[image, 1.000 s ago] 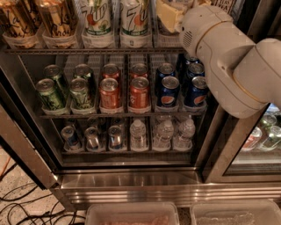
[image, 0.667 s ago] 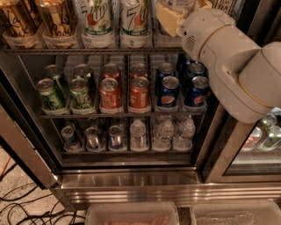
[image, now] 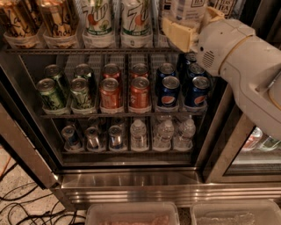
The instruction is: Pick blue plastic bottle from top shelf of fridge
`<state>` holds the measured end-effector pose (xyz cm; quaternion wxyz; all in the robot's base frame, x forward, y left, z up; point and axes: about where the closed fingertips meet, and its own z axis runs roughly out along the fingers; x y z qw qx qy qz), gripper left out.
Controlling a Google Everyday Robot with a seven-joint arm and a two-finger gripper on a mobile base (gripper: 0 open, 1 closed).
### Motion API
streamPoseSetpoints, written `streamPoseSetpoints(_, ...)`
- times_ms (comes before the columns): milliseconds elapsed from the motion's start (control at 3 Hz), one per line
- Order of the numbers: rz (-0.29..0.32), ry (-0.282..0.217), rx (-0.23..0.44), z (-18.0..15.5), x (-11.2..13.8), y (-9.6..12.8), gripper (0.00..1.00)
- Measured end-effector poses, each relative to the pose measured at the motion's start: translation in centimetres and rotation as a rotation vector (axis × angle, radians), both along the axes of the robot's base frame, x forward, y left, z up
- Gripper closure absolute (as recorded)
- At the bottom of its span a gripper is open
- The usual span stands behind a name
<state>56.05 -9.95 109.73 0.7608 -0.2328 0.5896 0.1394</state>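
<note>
— Where is the blue plastic bottle (image: 186, 9)?
— Upper right of the frame, in front of the top shelf (image: 88, 51) of the fridge (image: 131, 180), cut off by the top edge.
— And the arm?
— The white arm (image: 246, 66) slants in from the right edge. Its gripper (image: 192, 22) is at the bottle's lower part. The jaws grip it.
— Around it?
— Two 7UP bottles (image: 97, 19) left of it, then two brown bottles (image: 57, 19). The front row below has six cans (image: 139, 92): two green, two red, two blue. Lowest are three small cans (image: 93, 137) and three water bottles (image: 163, 132). Two clear bins (image: 131, 214) sit at the bottom edge and cables (image: 17, 202) lie lower left.
</note>
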Motion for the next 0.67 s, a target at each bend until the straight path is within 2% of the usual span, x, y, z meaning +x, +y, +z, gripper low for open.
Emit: streamPoseSetpoints(667, 0.097, 0.043, -0.111, -0.8, -4.5, -0.4, 1.0)
